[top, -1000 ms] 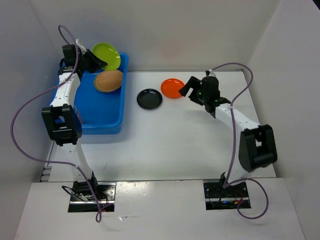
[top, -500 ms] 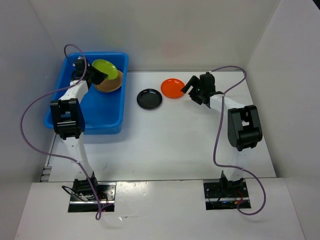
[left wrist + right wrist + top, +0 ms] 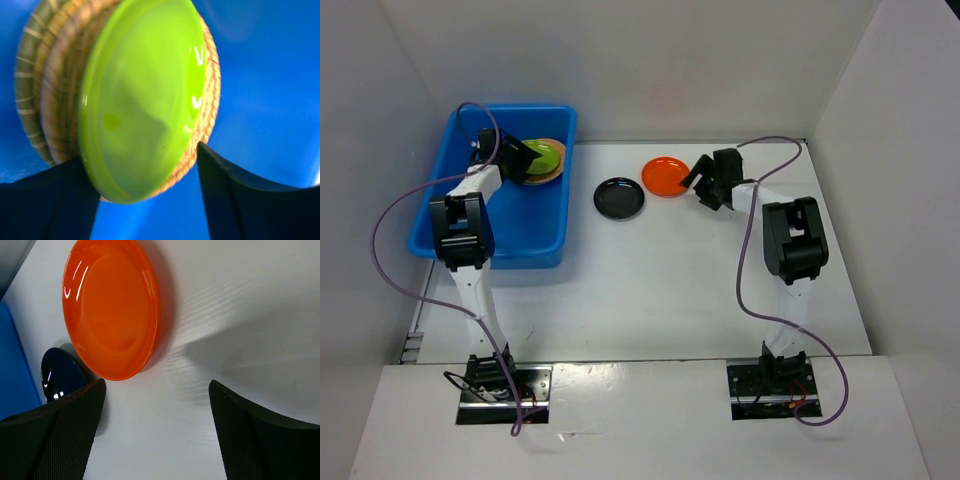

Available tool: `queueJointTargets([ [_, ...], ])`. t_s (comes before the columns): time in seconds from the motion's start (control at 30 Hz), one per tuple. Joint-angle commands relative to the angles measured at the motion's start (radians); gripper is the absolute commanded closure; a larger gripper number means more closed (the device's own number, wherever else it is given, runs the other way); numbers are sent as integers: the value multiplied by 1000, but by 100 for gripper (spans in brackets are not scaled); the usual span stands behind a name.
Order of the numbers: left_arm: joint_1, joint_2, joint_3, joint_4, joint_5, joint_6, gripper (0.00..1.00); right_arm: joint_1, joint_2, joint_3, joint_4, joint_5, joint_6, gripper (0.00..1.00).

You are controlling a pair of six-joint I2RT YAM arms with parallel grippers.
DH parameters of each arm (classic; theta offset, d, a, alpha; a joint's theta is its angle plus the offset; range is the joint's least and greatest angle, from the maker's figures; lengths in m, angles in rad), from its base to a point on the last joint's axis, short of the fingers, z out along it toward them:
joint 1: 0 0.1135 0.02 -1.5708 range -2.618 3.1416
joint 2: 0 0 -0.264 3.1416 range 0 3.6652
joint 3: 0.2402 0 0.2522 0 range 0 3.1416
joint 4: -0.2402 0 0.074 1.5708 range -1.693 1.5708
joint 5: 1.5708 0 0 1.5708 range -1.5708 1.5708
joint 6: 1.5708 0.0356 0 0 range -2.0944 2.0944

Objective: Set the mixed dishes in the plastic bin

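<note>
The blue plastic bin (image 3: 520, 215) stands at the far left. In it a lime green plate (image 3: 544, 154) lies on a tan woven plate (image 3: 548, 174). My left gripper (image 3: 516, 156) hovers at the lime plate's near edge, open, its fingers either side of the rim. The left wrist view shows the lime plate (image 3: 145, 95) resting on two stacked woven plates (image 3: 211, 105), with the left gripper (image 3: 147, 200) open around it. On the table sit a black plate (image 3: 619, 197) and an orange plate (image 3: 665, 176). My right gripper (image 3: 703, 181) is open just right of the orange plate (image 3: 112, 310), holding nothing.
White walls enclose the table on the left, back and right. In the right wrist view the black plate (image 3: 60, 375) lies just beyond the orange one, with the bin's wall (image 3: 12, 365) at the left edge. Purple cables loop off both arms.
My left gripper has lowered the lime plate onto the woven plates in the bin and opened. The right arm has folded in, keeping its open gripper beside the orange plate.
</note>
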Motion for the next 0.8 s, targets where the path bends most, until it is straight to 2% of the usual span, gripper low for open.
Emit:
queueJointTargets([
  [0.0,12,-5,59,-46,67,19,22,-5,23,54,-4,13,7,12],
  [0.07,12,-24,68,-113,79,42,18,-5,33,77,-24,13,7,12],
  [0.13,21,-33,94,-184,79,54,6,-5,59,100,-37,13,7,12],
  [0.23,21,-76,107,-295,45,120,3,-5,69,109,-37,13,-3,12],
  [0.33,12,-184,81,-351,-77,207,1,-5,87,110,-46,13,-12,12],
  [0.43,-7,-229,110,-423,-172,319,0,-5,110,145,-57,13,-21,14],
  [0.7,-48,-370,64,-445,-260,430,0,-5,168,225,-66,2,-21,23],
  [0.77,-48,-428,37,-422,-260,439,0,-5,177,244,-66,2,-21,29],
])
